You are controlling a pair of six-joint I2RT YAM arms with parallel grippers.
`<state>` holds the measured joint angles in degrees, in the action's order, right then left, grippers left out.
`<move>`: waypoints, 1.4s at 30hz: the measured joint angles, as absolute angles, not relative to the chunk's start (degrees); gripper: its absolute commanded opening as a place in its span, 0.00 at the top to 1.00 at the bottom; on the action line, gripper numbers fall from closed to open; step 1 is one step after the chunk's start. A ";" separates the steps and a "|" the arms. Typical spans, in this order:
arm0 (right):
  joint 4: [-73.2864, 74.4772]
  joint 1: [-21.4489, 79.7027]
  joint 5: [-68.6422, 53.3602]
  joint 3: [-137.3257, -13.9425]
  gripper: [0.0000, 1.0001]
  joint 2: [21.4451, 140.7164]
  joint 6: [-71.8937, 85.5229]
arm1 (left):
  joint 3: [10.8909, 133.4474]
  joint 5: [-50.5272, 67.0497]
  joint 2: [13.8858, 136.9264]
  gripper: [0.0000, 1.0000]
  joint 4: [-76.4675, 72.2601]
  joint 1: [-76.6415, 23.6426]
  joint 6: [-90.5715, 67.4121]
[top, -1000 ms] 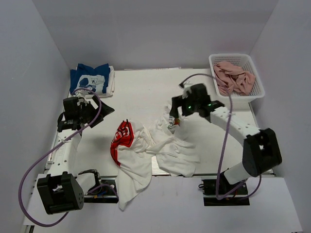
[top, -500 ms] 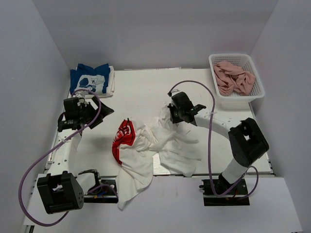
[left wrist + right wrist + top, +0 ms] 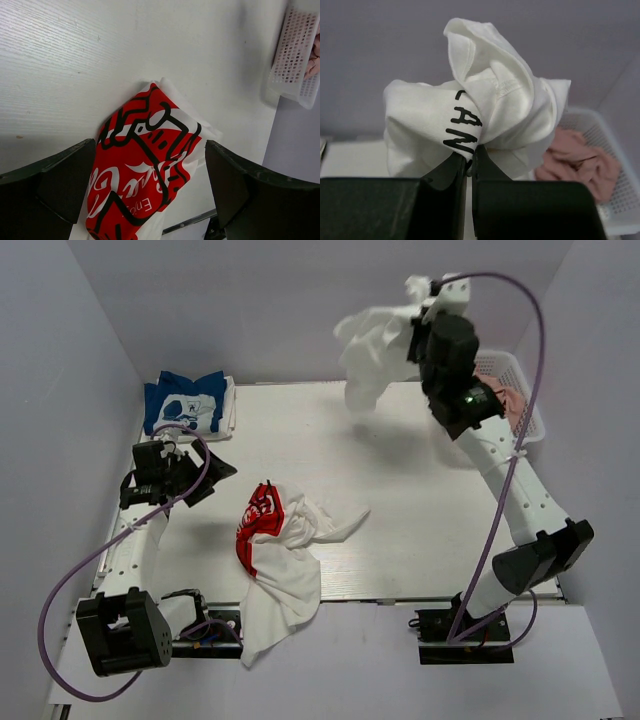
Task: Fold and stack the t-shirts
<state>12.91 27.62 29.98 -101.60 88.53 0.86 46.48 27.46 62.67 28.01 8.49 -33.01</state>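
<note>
My right gripper (image 3: 418, 315) (image 3: 469, 159) is raised high above the table's far side, shut on a bunched white t-shirt (image 3: 372, 345) (image 3: 470, 107) with black lettering that hangs from it. A white t-shirt with red print (image 3: 275, 560) (image 3: 145, 165) lies crumpled on the table near the front edge, part of it drooping over that edge. My left gripper (image 3: 205, 480) (image 3: 150, 195) hovers open at the table's left side, the red print showing between its fingers below. A blue t-shirt with white graphic (image 3: 188, 402) rests folded at the far left corner. A dusty pink t-shirt (image 3: 505, 400) (image 3: 582, 162) sits in the basket.
The white lattice basket (image 3: 530, 430) (image 3: 620, 200) (image 3: 295, 55) stands at the far right corner, partly behind my right arm. Grey walls close in the table on three sides. The arms' bases and cables sit at the near edge.
My right gripper shut on the white t-shirt beside the red-print one and lifted it high toward the back right. The red-print shirt shifted slightly. The left arm stayed put.
</note>
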 measured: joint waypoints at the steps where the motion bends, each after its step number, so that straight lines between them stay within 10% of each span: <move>1: 11.90 26.46 31.22 -104.47 1.00 89.27 -0.16 | 46.48 27.46 63.00 0.00 28.03 8.49 -33.01; 11: 3.90 9.76 38.44 -128.90 1.00 108.38 -8.21 | 46.54 28.71 65.80 0.00 28.27 8.49 -31.75; 23: 7.90 -5.89 33.43 -125.58 1.00 121.25 1.43 | 46.76 31.11 71.02 0.00 27.62 8.49 -30.39; 24: 9.02 -6.59 33.43 -125.23 0.92 122.06 2.26 | 46.81 31.46 71.09 0.00 27.35 8.49 -30.37; 26: 11.09 -7.18 33.17 -122.56 0.10 122.69 4.05 | 47.33 32.21 71.50 0.00 27.07 8.49 -30.30; 42: 15.05 19.92 12.56 -84.49 0.10 90.52 14.26 | 52.84 19.29 72.84 0.12 30.22 -8.01 -29.43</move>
